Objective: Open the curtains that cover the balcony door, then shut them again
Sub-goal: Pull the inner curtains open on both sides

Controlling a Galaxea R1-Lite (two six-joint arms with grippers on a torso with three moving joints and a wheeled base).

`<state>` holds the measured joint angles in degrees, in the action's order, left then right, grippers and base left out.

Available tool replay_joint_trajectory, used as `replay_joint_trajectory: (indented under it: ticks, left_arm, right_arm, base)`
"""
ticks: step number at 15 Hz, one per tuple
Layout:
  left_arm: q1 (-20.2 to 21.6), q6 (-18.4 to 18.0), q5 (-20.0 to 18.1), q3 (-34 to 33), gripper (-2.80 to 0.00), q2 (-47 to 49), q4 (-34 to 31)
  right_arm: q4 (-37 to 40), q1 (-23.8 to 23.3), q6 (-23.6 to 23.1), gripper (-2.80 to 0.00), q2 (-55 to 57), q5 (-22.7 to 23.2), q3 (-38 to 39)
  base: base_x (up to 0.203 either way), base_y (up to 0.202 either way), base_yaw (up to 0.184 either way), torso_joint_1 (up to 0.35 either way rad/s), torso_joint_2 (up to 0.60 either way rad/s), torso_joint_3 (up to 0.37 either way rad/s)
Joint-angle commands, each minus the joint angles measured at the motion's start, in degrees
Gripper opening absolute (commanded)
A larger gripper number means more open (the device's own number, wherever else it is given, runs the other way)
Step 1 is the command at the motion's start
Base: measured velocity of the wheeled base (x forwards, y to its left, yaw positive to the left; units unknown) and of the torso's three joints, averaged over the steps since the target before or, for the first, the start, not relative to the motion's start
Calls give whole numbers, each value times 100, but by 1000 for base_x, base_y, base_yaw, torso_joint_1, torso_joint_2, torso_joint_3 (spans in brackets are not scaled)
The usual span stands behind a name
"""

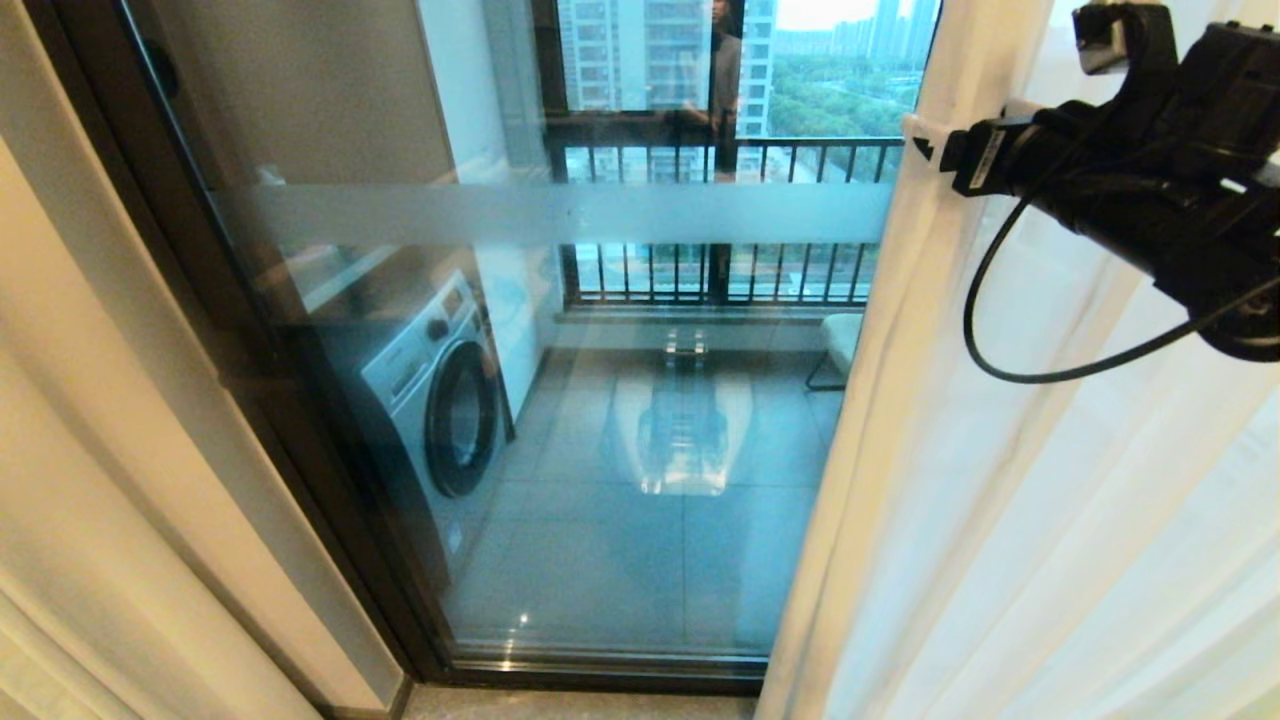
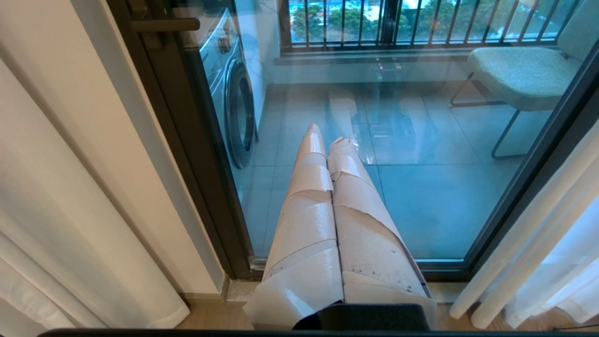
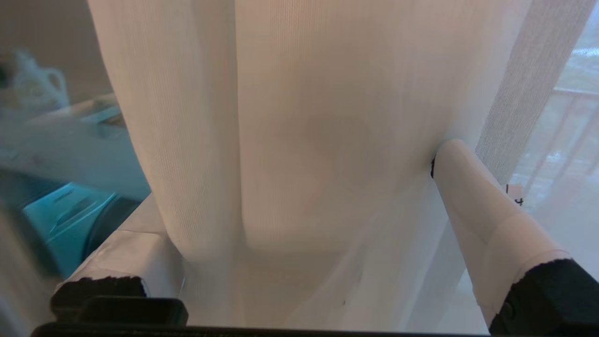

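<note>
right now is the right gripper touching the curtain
Touching. In the right wrist view the right gripper stands open with a fold of the curtain bulging between its fingers and pressed against one of them; it has not shut on the fabric.

I am looking at a home, a flat high up in a residential tower. The tall glass sliding balcony door in its dark metal frame (image 1: 300, 420) is giving onto a grey-tiled balcony (image 1: 620, 540), where a silver front-loading washing machine (image 1: 440, 400) is standing and a pale green cushioned chair on thin black legs (image 2: 519, 70) is sitting near black railing bars (image 1: 740, 270). Floor-length cream pleated curtains (image 1: 900, 500) are hanging beside the glass, and high-rise apartment blocks (image 1: 620, 50) are showing beyond.
</note>
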<state>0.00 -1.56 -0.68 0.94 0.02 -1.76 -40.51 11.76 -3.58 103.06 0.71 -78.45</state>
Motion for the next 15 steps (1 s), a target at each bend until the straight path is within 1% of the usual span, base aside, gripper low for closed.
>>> replay_joint_trajectory:
  ticks: [1,4,5,8,12,15]
  left_arm:
    - [0,-2,-2,3,-280,-2,0]
    - [0,-2,13,1,-280,-2,0]
    - [0,-2,-2,3,-280,-2,0]
    - [0,-2,15,3,-280,-2,0]
    - [0,-2,-2,3,-280,-2,0]
    - [0,-2,-2,3,-280,-2,0]
  right_arm:
    - [-176,-7,-22,0,209,-19,-30]
    - [-291,-7,-55,0,241,-19,-39]
    - [-304,-7,-55,-280,241,-19,-39]
    - [-291,-7,-55,-280,230,-19,-74]
    - [-300,-51,-46,-280,132,-136,-83]
    - [-296,-188,-53,-280,38,-142,-74]
  base:
    - [0,0,0,0,0,0]
    - [0,0,0,0,0,0]
    - [0,0,0,0,0,0]
    - [0,0,0,0,0,0]
    - [0,0,0,0,0,0]
    - [0,0,0,0,0,0]
